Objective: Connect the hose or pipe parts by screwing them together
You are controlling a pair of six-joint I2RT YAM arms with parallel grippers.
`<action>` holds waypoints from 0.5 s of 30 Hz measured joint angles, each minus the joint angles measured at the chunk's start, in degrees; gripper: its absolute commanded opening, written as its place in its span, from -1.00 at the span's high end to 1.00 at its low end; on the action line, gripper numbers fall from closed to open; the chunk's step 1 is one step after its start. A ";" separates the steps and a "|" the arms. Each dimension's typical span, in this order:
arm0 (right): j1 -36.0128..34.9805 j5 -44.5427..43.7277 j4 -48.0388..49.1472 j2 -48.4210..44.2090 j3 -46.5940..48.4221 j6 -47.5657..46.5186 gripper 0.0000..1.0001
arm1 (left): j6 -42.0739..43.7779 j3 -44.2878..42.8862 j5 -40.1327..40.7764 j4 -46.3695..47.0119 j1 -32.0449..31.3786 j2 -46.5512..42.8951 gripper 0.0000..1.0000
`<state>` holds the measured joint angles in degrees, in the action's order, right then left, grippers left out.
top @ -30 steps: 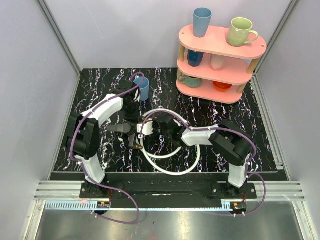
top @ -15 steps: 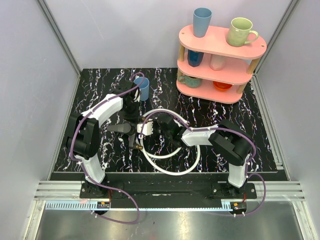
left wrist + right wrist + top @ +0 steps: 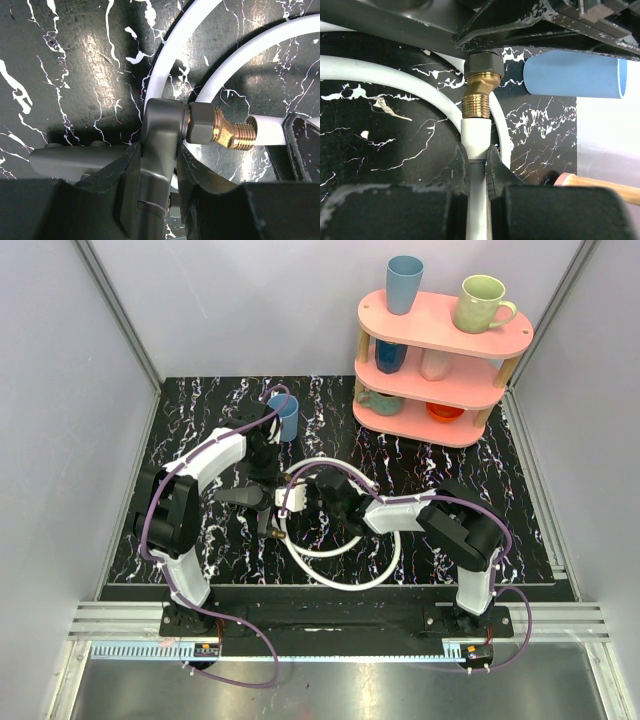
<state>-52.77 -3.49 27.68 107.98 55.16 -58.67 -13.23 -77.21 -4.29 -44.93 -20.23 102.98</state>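
My left gripper (image 3: pixel 160 150) is shut on a grey metal pipe part (image 3: pixel 161 120) that carries a grey nut and an angled brass threaded fitting (image 3: pixel 231 133). The fitting points right, at the white hose end (image 3: pixel 266 131). My right gripper (image 3: pixel 477 156) is shut on that white hose end (image 3: pixel 477 136), whose tip sits against the brass thread (image 3: pixel 478 104) below the dark nut (image 3: pixel 483 62). In the top view both grippers meet at mid table, left gripper (image 3: pixel 262 502) and right gripper (image 3: pixel 300 496), over the white hose loops (image 3: pixel 347 581).
A blue cup (image 3: pixel 286 418) stands just behind the left arm and shows to the right in the right wrist view as the blue cup (image 3: pixel 575 75). A pink three-tier shelf (image 3: pixel 440 368) with mugs fills the back right. Purple cables run along both arms.
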 measured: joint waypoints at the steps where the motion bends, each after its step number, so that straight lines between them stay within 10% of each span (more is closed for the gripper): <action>1: 0.00 0.00 0.09 0.00 -0.02 0.02 1.00 | 0.13 0.00 -0.04 0.02 0.00 0.02 1.00; 15: 0.00 0.13 -0.11 0.00 -0.02 0.00 1.00 | 0.83 0.00 -0.39 0.28 0.00 0.28 1.00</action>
<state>-52.77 -3.36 27.57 107.98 55.13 -58.67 -12.40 -77.21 -4.69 -44.64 -20.23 103.26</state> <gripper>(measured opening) 0.088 0.354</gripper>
